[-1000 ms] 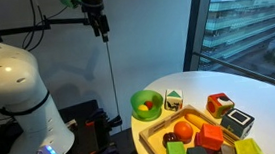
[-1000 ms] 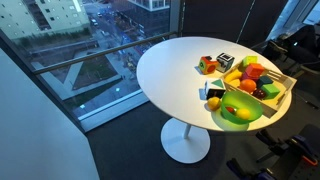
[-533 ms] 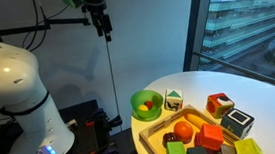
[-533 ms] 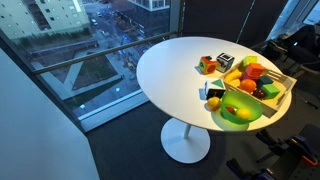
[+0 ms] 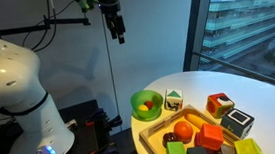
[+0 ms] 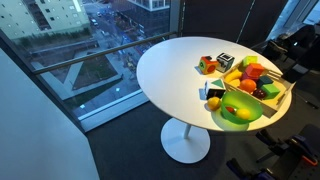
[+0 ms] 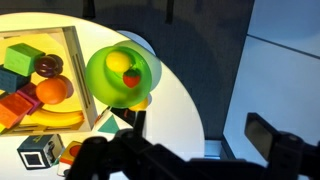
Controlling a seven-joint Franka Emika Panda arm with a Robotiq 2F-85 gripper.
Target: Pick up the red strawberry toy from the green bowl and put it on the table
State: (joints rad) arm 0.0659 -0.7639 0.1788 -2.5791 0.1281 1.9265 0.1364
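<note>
Claw: the claw (image 5: 120, 32) hangs high above the counter (image 5: 265, 94), out past its rim on the robot's side. In the wrist view its fingers look spread wide, with nothing between them.
Strawberry: the strawberry (image 7: 130, 77) lies in the bowl (image 7: 96, 72), touching a yellow toy (image 7: 118, 62).
Bowl: it stands right at the counter's edge, just beside the tray (image 7: 76, 70).
Risk, descent: the drop is long, so a small aiming error could put a finger on the bowl's rim.
Risk, bowl: it looks light. A knock could probably tip it or push it over the edge.
Risk, grasp: the strawberry is tiny. The fingers could close on the yellow toy instead, or pinch both.
Risk, slip: a grip on the rounded side may squeeze the strawberry out and back into the bowl.
Risk, placing: the counter is smooth, so a release from height near the edge could let the strawberry roll off.
</note>
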